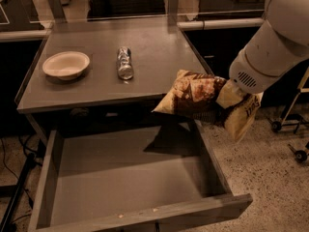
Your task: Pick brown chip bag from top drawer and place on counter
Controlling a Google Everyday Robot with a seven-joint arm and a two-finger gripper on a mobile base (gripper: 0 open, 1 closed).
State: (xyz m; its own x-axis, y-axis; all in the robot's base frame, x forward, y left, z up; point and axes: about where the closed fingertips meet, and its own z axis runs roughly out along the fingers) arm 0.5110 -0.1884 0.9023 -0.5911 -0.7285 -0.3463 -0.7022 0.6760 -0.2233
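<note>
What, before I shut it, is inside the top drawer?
Only bare grey floor shows in the top drawer. The tool holds the brown chip bag over its far right corner, hiding it.
</note>
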